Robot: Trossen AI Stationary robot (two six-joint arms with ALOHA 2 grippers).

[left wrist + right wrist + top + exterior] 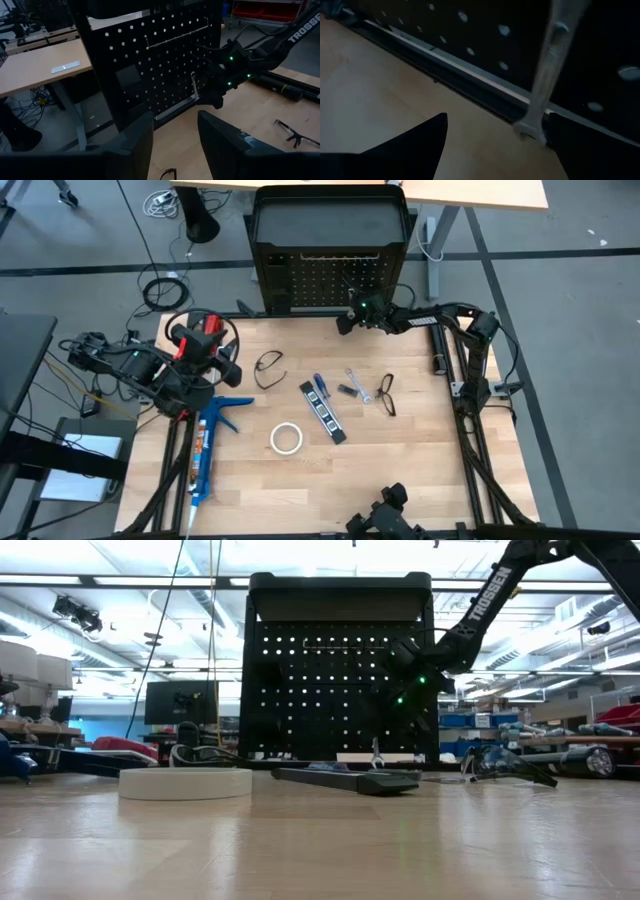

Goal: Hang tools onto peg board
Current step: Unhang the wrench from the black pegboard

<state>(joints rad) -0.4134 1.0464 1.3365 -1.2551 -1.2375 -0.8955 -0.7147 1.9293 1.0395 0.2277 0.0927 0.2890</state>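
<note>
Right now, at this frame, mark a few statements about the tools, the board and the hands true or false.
1. A silver wrench hangs against the peg board. True.
2. The right hand is at the peg board, open. True.
3. The white tape roll is on the board. False: it lies on the table.
4. The left hand grips the blue caulking gun. False: it is open and empty.
5. Both safety glasses hang up. False: they lie on the table.
</note>
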